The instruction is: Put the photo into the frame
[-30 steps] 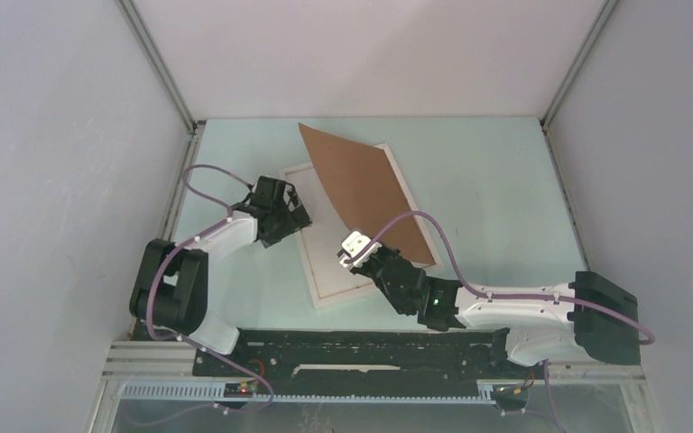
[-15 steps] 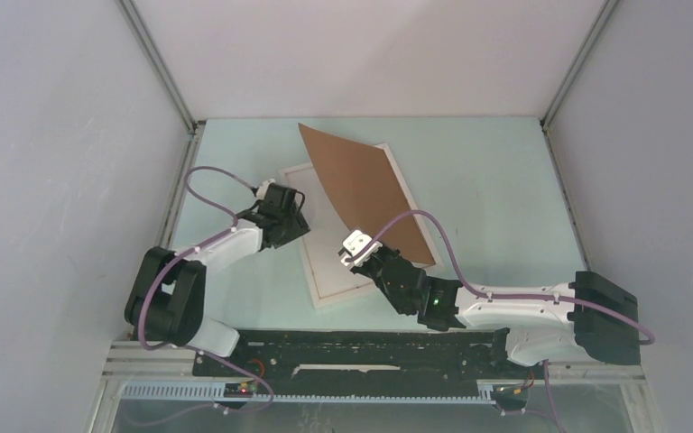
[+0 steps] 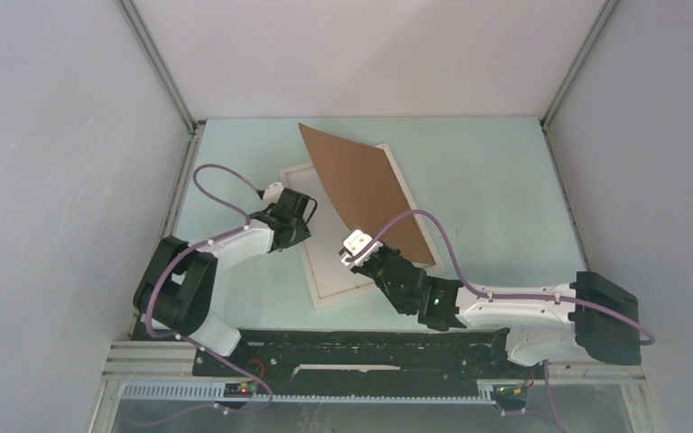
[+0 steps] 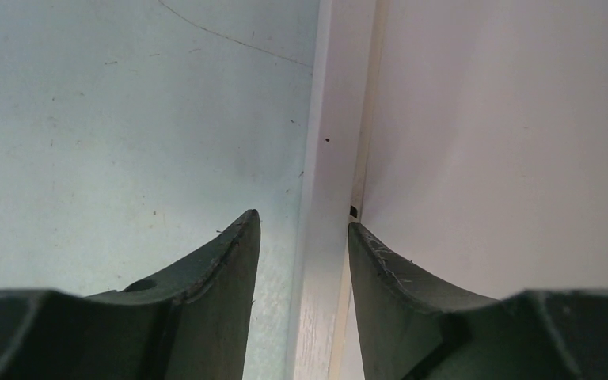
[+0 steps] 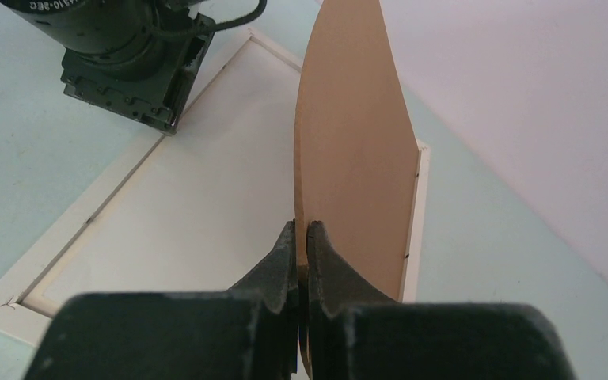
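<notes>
So the right claw is pinching the lower corner of the brown backing board, jaws pressed tight on it, and it's holding the board tipped up on edge over the frame. The frame is lying flat in the middle of the overhead view.

The left claw is sitting with its jaws part-way spread, straddling the frame's left rail. As far as I can see it isn't clamping it.

As for the photo, I'm not seeing the printed side anywhere. The pale sheet filling the frame might be its back, can't tell.

Here's what I'm worrying about. The board is bowing and hanging from one thin corner, so it could slip out or flop down too early. And if the left claw squeezes that rail off-centre, it'll probably be dragging or twisting the frame and shifting whatever's lying inside it.
</notes>
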